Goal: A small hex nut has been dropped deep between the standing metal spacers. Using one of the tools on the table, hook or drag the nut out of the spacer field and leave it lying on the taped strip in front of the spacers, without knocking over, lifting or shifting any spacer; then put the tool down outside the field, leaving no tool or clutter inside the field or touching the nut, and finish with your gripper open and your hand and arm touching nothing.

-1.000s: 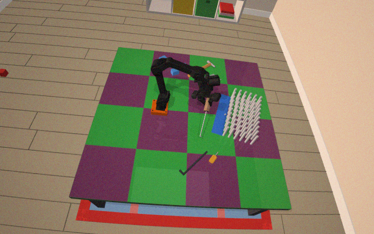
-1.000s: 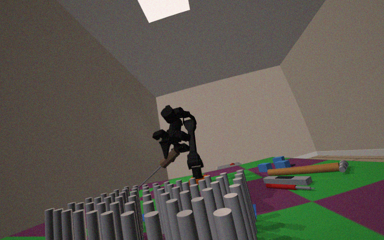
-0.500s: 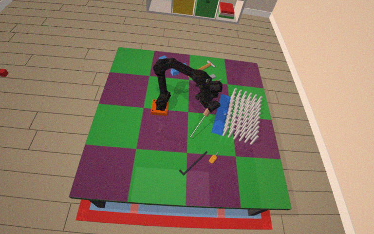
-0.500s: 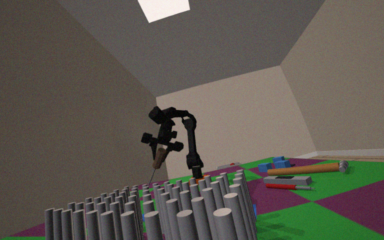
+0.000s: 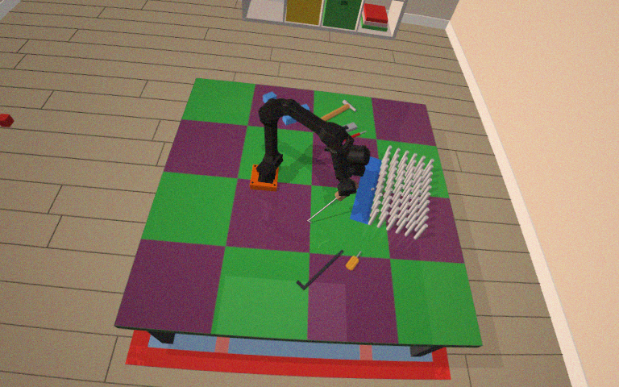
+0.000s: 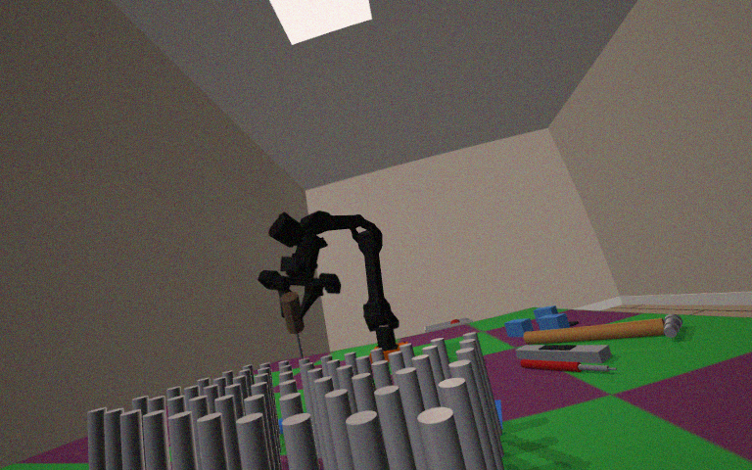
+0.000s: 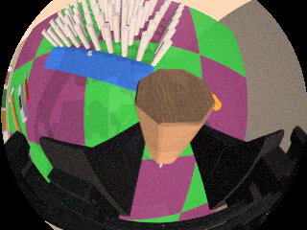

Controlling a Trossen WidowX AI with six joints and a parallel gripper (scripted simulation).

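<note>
My gripper (image 5: 341, 194) (image 6: 292, 313) (image 7: 167, 125) is shut on the wooden handle of a hook tool (image 5: 322, 208) (image 6: 291, 311) (image 7: 175, 98), in the air on the arm-base side of the blue strip. Its thin metal rod slants down away from the strip in the top view; the tip shows there at the lower left. The small hex nut (image 5: 372, 189) (image 7: 89, 53) lies on the blue taped strip (image 5: 362, 203) (image 7: 107, 73), near the edge beside the spacers. The metal spacers (image 5: 401, 191) (image 6: 389, 401) (image 7: 109, 38) stand in rows, with no fallen one visible.
A black angled bar (image 5: 322, 271) and a yellow screwdriver (image 5: 352, 262) (image 7: 217, 102) lie toward the front. A hammer (image 5: 336, 112) (image 6: 595, 332), a grey box-like item (image 6: 589, 353) and a red screwdriver (image 6: 549, 365) lie behind, near blue blocks (image 6: 552, 320).
</note>
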